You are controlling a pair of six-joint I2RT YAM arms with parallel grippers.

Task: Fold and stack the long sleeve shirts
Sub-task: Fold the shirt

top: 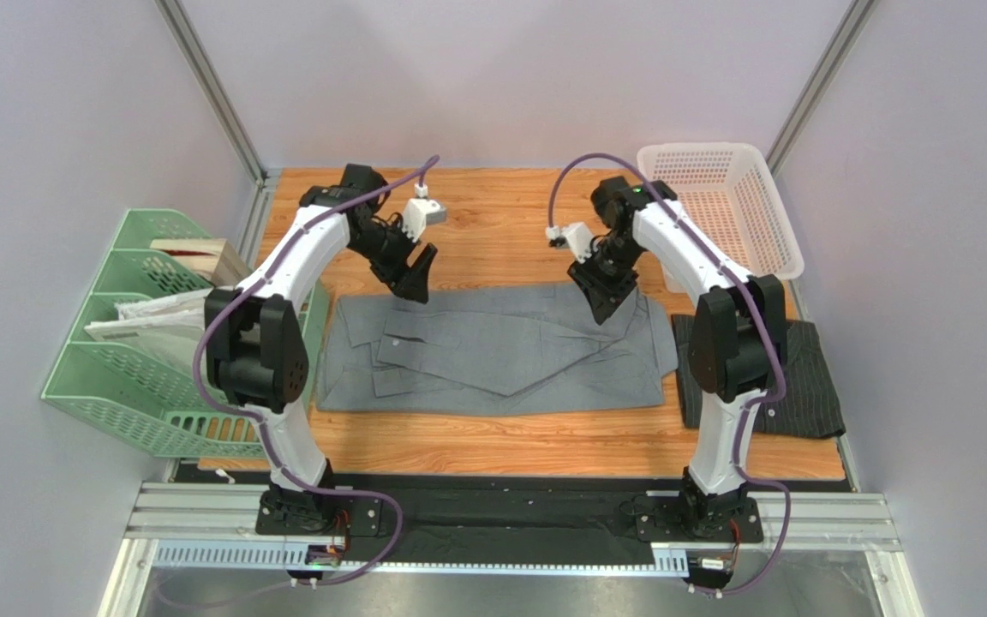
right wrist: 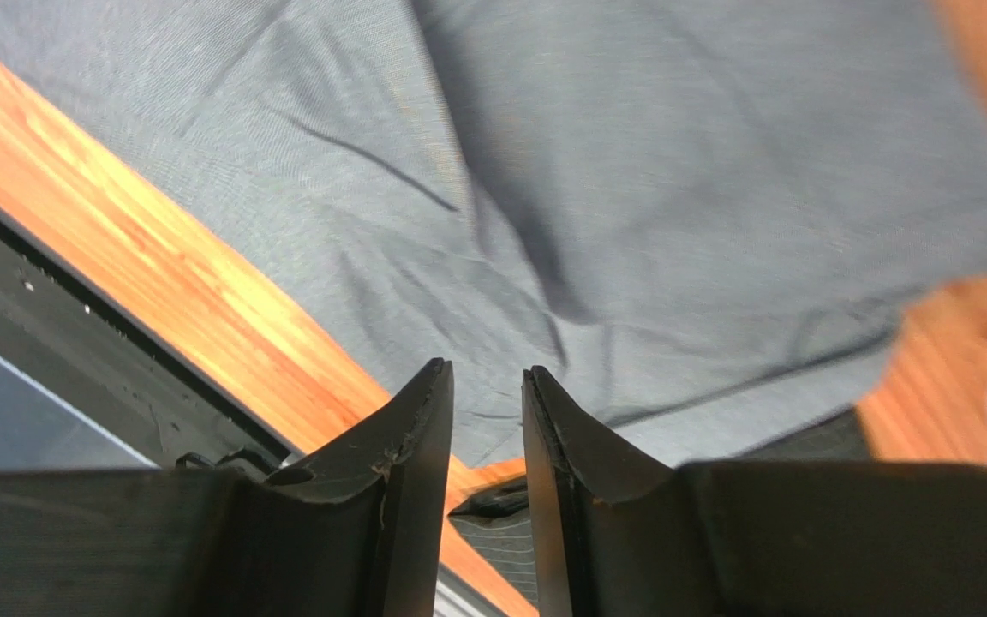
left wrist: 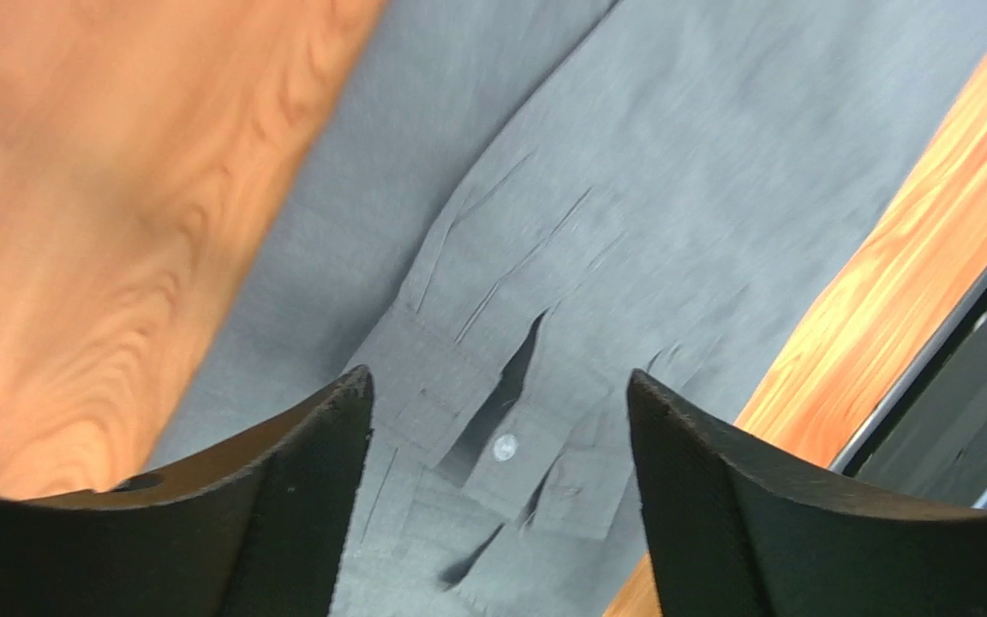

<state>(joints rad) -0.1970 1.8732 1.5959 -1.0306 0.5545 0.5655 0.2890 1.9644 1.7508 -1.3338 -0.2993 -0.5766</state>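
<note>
Shirts: I see the plain grey cloth shirt (top: 499,350) flat on the wooden table (top: 512,444), the dark pinstriped cloth shirt (top: 810,386) just beside it. My left pincer (top: 415,280) is spread wide over it; my right pincer (top: 608,306) is a little spread, pinching nothing.

Wooden table (top: 499,447): bears a mid-grey shirt (top: 499,354) spread flat across the middle, a dark pinstriped shirt (top: 810,386) just beside it at the right edge, and a white mesh basket (top: 707,151) at the far right corner.

Left jaws wide apart, right jaws slightly parted
</note>
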